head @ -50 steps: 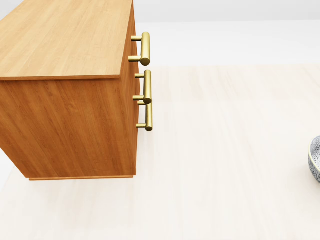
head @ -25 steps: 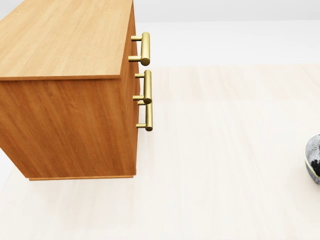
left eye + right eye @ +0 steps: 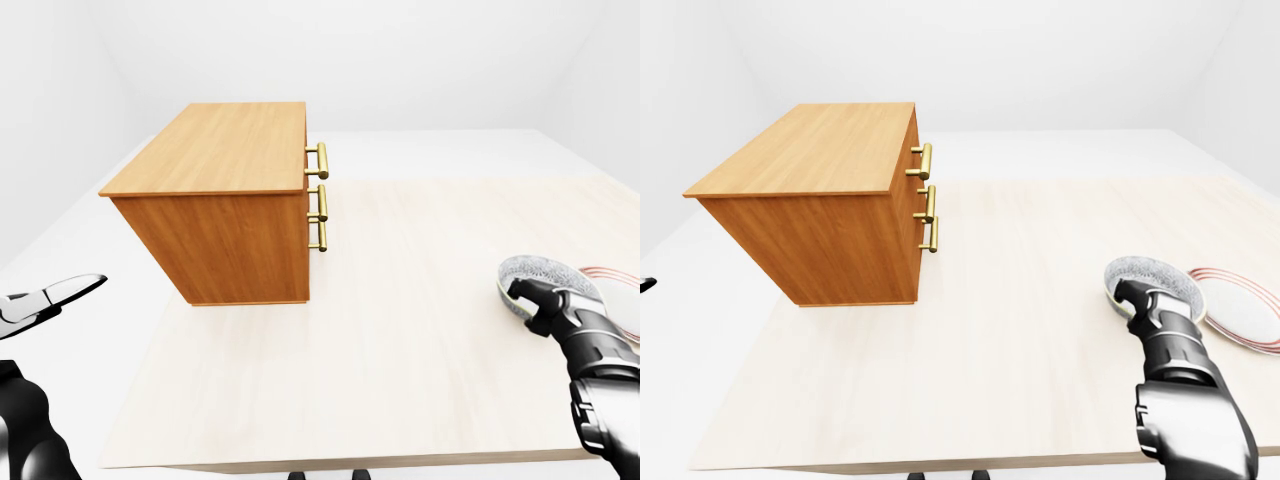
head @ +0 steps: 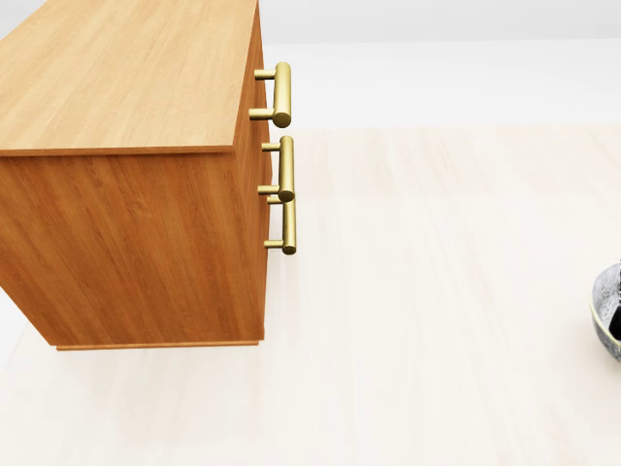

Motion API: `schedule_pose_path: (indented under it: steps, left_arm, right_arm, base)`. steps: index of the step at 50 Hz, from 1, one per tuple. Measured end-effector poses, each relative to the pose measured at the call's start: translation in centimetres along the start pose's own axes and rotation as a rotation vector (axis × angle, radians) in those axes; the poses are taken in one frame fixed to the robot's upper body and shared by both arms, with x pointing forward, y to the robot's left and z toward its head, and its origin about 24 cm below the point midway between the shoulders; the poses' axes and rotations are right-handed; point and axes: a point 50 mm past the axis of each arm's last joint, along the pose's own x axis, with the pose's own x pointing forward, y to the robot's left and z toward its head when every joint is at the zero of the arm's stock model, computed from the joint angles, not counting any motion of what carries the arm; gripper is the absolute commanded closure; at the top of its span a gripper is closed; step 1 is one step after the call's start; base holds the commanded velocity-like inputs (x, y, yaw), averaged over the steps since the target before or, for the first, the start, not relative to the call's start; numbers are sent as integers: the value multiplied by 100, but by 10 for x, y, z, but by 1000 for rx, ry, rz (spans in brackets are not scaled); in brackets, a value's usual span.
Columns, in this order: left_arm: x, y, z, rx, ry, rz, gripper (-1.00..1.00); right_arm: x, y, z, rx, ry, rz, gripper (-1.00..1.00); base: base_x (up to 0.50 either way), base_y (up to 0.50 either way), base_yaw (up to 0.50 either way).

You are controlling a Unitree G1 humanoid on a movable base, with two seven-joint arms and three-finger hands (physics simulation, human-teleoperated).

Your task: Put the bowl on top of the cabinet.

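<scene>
A grey speckled bowl (image 3: 1160, 277) sits on the pale wooden table (image 3: 990, 340) at the right of the right-eye view. My right hand (image 3: 1137, 299) hooks its dark fingers over the bowl's near rim, closed on it. In the head view only the bowl's edge (image 4: 607, 309) shows at the right border, with dark fingers inside it. The wooden cabinet (image 3: 225, 150) stands at the upper left, its flat top bare. Low at the left edge of the left-eye view, my left hand (image 3: 62, 293) hangs open, holding nothing, well away from both.
Brass bar handles (image 3: 320, 195) stick out of the cabinet's right face toward the table's middle. A white plate with red rings (image 3: 1242, 306) lies just right of the bowl. The table's near edge (image 3: 350, 463) runs along the bottom.
In the head view the bowl's edge has nudged slightly left, and dark fingers now show inside its rim. The cabinet and camera have not moved.
</scene>
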Motion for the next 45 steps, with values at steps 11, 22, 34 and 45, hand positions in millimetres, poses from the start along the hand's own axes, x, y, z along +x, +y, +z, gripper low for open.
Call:
schedule_pose_path:
  steps: [11,22,34,45]
  left_arm:
    - [0,0,0,0,2,0,-100]
    - [0,-1,0,2,-2,-2,-100]
    - [0,-2,1,3,-6,-6,-100]
    - [-1,-3,1,0,-4,-11,-100]
  right_arm:
    - [-2,-8,-2,-15,9,-19,100]
    - [-18,-58,-7,-81,54,-65,100]
    - [-98,-195,27,-197,92,-333,100]
    - [-182,-267,66,-258,83,-556,100]
  base:
    - [0,0,0]
    - [0,0,0]
    - [0,0,0]
    - [0,0,0]
